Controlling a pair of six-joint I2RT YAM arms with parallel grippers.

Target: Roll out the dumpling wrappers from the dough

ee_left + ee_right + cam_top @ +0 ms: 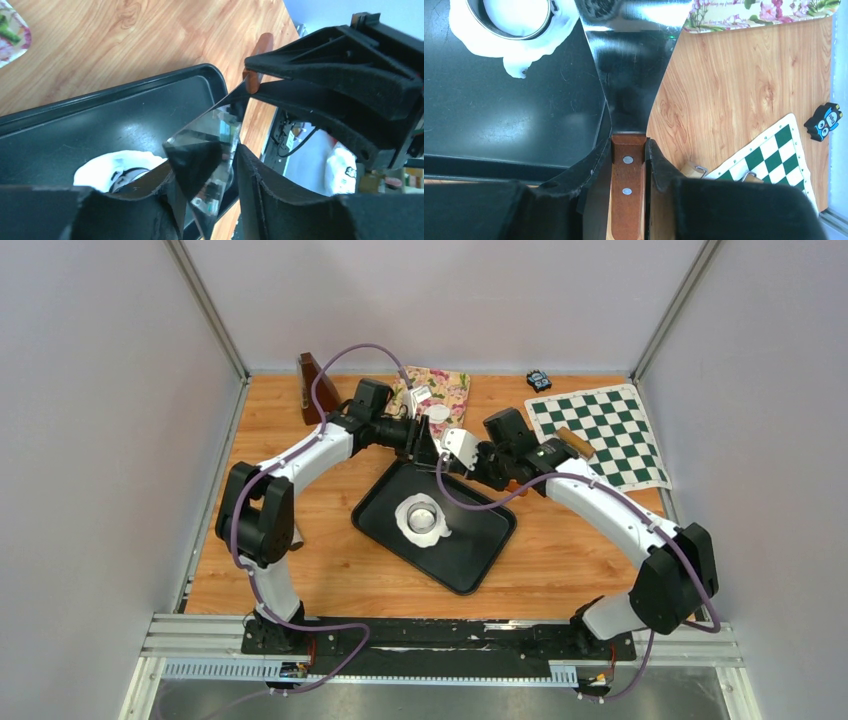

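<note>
1. Currently both claws meet at 12 o'clock of the black tray (480, 540), seen from above.
2. Right gripper (628, 145): clamped tight on the wooden handle (627, 190) of a bench scraper (629, 115), tool pointing toward the left arm.
3. Left gripper (205, 157): fingers sit either side of the shiny blade (197, 145), about half spread. They only bracket it, and do not pinch it yet.
4. Dumpling wrapper (514, 12): one round white disc inside the ring cutter (539, 30). The cutter sits on the ragged dough sheet (408, 532) near tray centre, slightly toward 9 o'clock. Disc not yet lifted out.
5. Step in hand, my reading: passing or steadying the scraper between the arms.
6. To do it well:
   - Seat the left pads flat on the blade faces, off the edge.
   - Let the right claw release only once that hold is firm.
   - Keep the blade above the dough, clear of the ring.
</note>
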